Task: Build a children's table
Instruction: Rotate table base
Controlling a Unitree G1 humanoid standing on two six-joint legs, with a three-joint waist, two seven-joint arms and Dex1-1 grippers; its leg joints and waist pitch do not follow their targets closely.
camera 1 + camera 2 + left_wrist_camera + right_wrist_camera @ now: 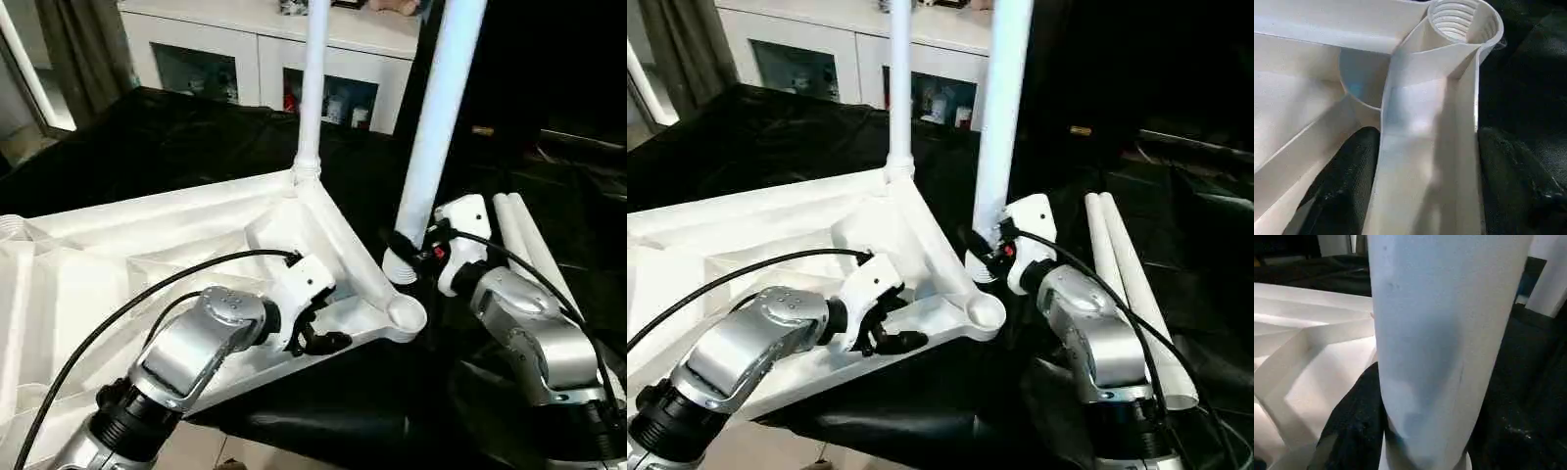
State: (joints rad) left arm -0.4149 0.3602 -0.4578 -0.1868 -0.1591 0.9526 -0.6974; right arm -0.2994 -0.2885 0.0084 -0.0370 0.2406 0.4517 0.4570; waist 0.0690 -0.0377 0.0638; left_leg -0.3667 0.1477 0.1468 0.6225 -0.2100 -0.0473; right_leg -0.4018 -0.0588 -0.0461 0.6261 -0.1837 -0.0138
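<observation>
The white table top (147,245) lies upside down with its ribbed underside up. One white leg (313,88) stands upright in the far corner socket. My right gripper (411,250) is shut on a second leg (438,117) and holds it nearly upright. That leg's lower end (399,266) hangs just beyond the near corner socket (407,315), apart from it. My left gripper (323,333) is at the top's near rim beside that socket. In the left wrist view its fingers (1347,181) press both sides of the rim wall (1425,147), below the threaded socket (1454,19).
Two more white legs (1127,284) lie side by side on the black cloth (176,147) to the right of my right arm. A white cabinet (265,39) with glass-fronted shelves stands behind the work. The table top's near corner lies on the cloth.
</observation>
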